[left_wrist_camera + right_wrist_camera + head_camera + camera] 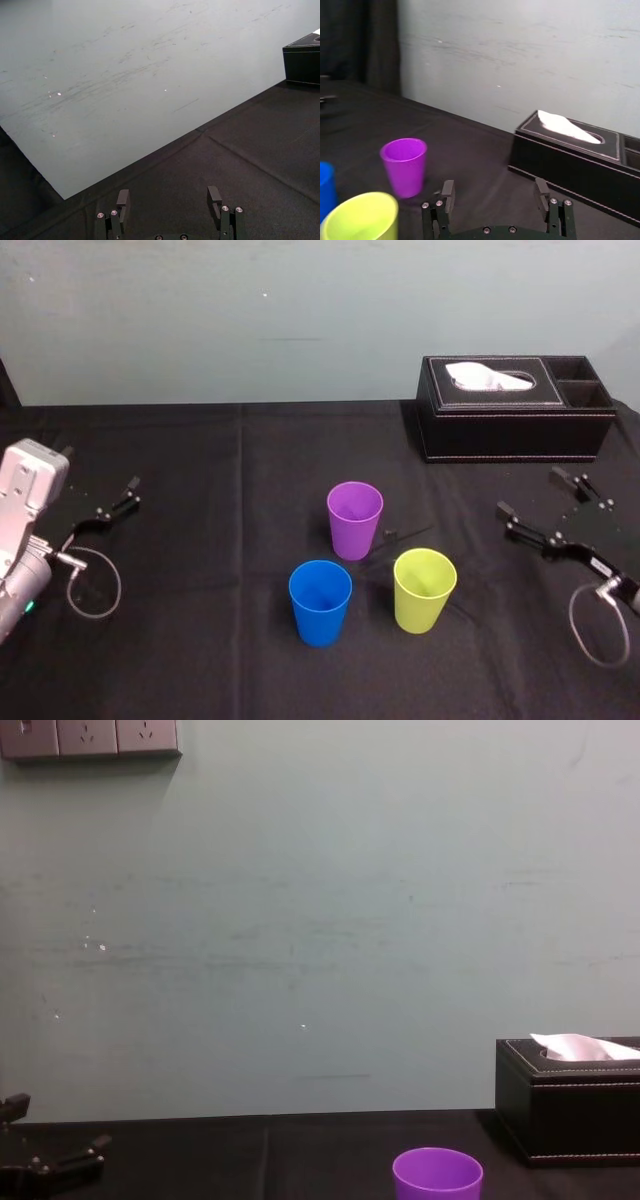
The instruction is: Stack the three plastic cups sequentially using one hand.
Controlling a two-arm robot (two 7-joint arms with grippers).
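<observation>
3 cups stand upright, mouths up, mid-table on the black cloth (200, 550), none nested yet. Purple cup (355, 520) sits farthest; blue cup (320, 602) near and to the left; yellow-green cup (424, 590) near and to the right. All 3 are close together but not touching. Black tissue box (515, 408) is at the far right, well apart from them.

Right claw (530, 492) hangs released, fingers spread and holding nothing, right of the yellow-green cup. Left claw (115, 500) is also released and empty, off at the left edge, well apart from the cups.

Step in hand, as judged: the 1st pick, not yet begun. The right claw looks better placed, and the yellow-green cup is its nearest target.

- Work with 1 arm throughout and leave the other parked.
- Pinch 1 wall at the rim, 1 finger inside and 1 outside, since the taper may let a side grip slip.
- Squeeze gently, as thin plastic likely flexes.
- Lift clear of the neighbours' rims before crossing.
- Centre over the next mouth, lower straight and let go low.
- Empty cups probably tip or slide if bumped.
</observation>
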